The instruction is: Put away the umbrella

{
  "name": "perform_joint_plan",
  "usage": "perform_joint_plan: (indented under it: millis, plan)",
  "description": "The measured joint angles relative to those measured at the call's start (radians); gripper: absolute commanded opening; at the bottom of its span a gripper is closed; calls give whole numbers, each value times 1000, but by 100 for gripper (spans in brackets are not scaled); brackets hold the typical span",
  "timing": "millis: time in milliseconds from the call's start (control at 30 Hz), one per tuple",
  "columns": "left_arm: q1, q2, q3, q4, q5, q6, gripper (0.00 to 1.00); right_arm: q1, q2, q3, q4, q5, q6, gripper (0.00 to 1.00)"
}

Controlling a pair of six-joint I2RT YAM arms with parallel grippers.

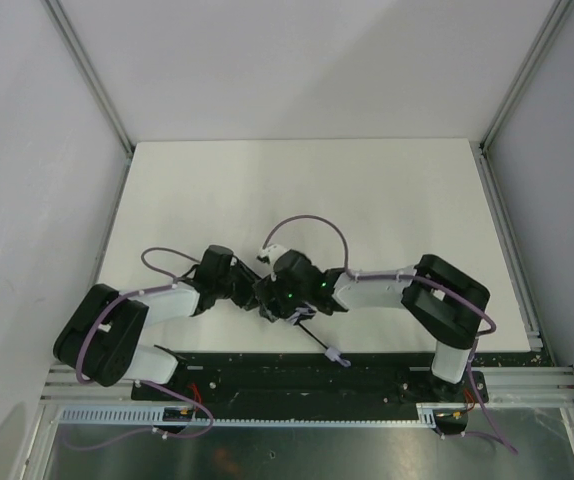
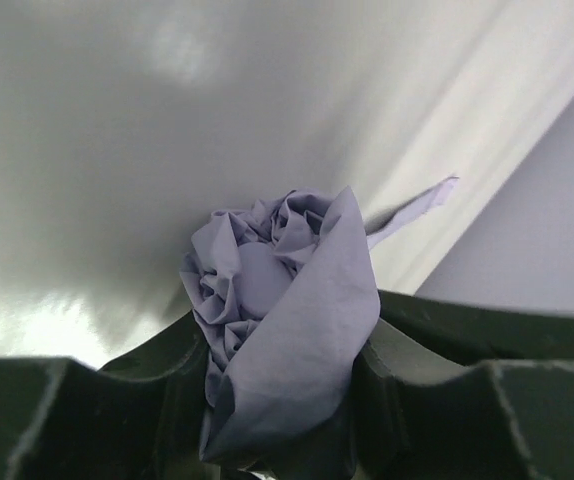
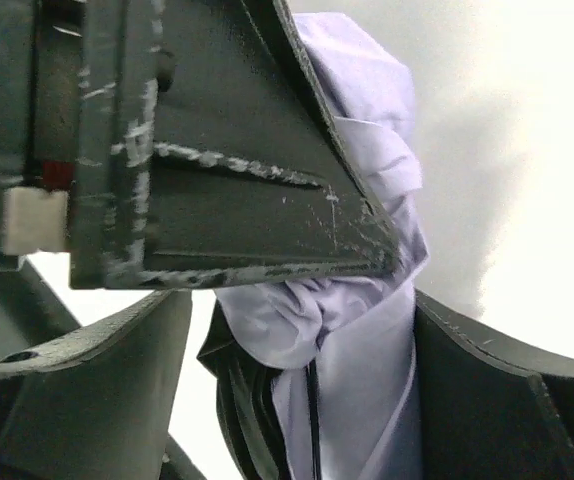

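The umbrella (image 1: 314, 340) lies near the table's front edge, between the two arms. Its thin black shaft runs down-right to the small pale handle (image 1: 337, 355). The grippers cover most of the folded canopy. In the left wrist view the bunched lavender canopy (image 2: 287, 290) sits between the jaws of my left gripper (image 2: 292, 375), which is shut on it. In the right wrist view the lavender fabric (image 3: 367, 330) and a black rib run between the jaws of my right gripper (image 3: 307, 400), which is opening. In the top view my left gripper (image 1: 252, 290) and right gripper (image 1: 279, 292) meet over the canopy.
The white table (image 1: 297, 190) stretches back to grey walls with metal frame posts at both sides. A black mounting rail (image 1: 287, 375) runs along the near edge. Lavender cables (image 1: 312, 222) loop over both arms. My left gripper's body (image 3: 197, 140) fills the upper right wrist view.
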State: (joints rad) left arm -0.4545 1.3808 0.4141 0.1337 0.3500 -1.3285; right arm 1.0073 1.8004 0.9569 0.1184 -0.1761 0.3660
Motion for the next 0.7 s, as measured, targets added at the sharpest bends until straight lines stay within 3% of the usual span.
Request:
perform_joint_plan:
  millis: [100, 200, 267, 400, 467, 533, 600, 700]
  plan:
    - [-2, 2, 3, -55, 1, -12, 0, 104, 3, 61, -146, 253, -71, 81]
    - [-5, 6, 20, -89, 1, -20, 0, 186, 33, 114, -251, 470, -117, 71]
    - [-5, 9, 28, -106, 0, -28, 0, 221, 58, 147, -287, 581, -133, 59]
    - [-6, 11, 36, -122, -3, -33, 0, 256, 90, 180, -321, 695, -155, 14]
    - [-9, 11, 40, -126, -6, -25, 0, 264, 95, 185, -326, 705, -179, 3]
    - [-10, 11, 43, -128, -9, -14, 0, 265, 97, 186, -328, 705, -195, 1]
    - [-10, 11, 47, -134, -15, -13, 9, 259, 96, 183, -319, 684, -199, 0]
    - [-10, 5, 55, -148, -38, -2, 42, 209, 73, 143, -252, 570, -206, 0]
